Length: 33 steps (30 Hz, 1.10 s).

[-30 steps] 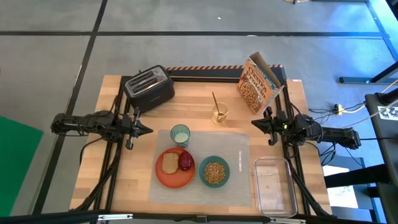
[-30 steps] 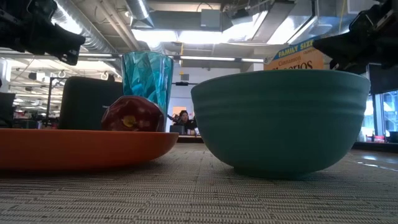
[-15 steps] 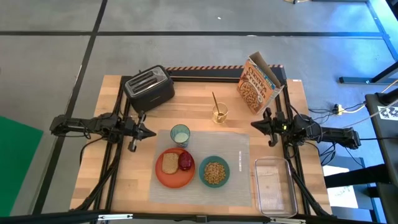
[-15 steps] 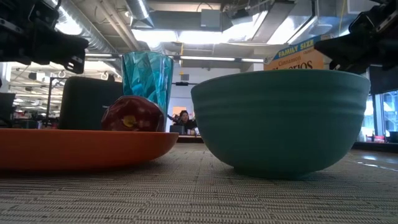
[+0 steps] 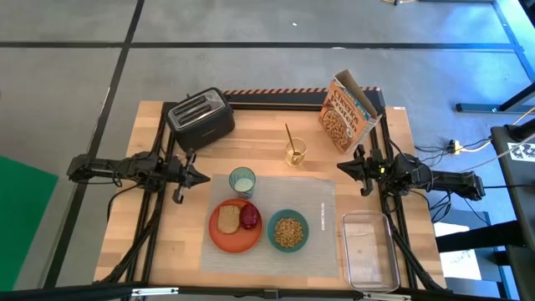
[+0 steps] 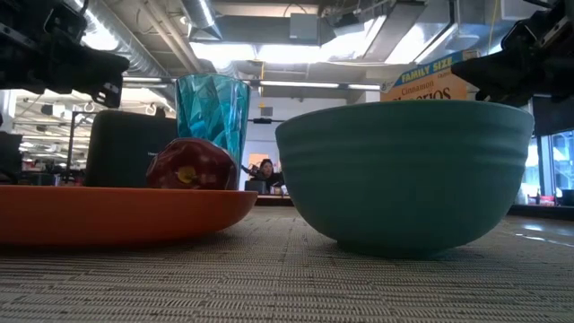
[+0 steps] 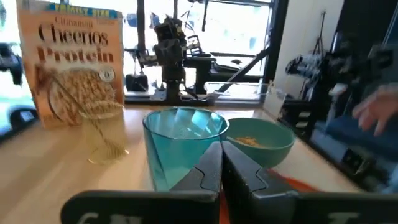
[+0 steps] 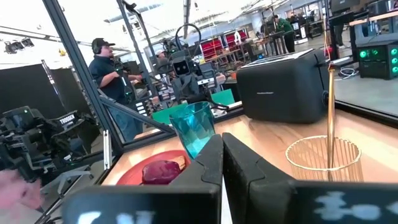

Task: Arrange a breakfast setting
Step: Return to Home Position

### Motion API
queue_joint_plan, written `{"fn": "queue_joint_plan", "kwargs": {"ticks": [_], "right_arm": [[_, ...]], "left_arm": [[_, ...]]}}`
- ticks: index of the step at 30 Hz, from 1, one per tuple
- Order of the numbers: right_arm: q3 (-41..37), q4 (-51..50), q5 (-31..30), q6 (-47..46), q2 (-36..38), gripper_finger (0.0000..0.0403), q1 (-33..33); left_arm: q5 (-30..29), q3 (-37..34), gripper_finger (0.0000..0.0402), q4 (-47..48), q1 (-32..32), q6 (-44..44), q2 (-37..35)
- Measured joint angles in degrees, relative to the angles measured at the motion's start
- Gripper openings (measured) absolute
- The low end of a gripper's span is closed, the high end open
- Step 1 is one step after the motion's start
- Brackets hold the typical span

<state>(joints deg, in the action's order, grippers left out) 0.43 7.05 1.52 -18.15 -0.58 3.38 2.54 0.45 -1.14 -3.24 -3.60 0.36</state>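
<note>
Grey placemat (image 5: 322, 205) is carrying your orange plate (image 5: 219, 240), teal bowl (image 5: 271, 232) and blue glass (image 5: 242, 181). Left gripper (image 5: 199, 176) and right gripper (image 5: 341, 166) are hovering at the desk's (image 5: 276, 125) left and right sides, jaws clenched on nothing.

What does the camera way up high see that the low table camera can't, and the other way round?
Only the high view shows the toast slice on the orange plate, the cereal in the teal bowl, the gold spoon in its cup and the clear tub. Only the low view shows a person far behind the table. Both show the plate, bowl, red fruit, blue glass, toaster, cereal box, and the left gripper and right gripper at either side.
</note>
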Motion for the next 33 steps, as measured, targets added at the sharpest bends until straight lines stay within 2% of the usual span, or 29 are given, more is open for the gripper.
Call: {"fn": "queue_joint_plan", "kwargs": {"ticks": [4, 33], "right_arm": [[0.00, 0.00, 0.00, 0.02, 0.00, 0.0001, 0.02], [-0.02, -0.01, 0.00, 0.00, 0.00, 0.0001, 0.02]], "left_arm": [[-0.13, 0.00, 0.0000, 0.01, -0.10, -4.67, 0.00], [-0.33, -0.02, 0.0000, 0.04, -0.10, -4.82, 0.00]]}}
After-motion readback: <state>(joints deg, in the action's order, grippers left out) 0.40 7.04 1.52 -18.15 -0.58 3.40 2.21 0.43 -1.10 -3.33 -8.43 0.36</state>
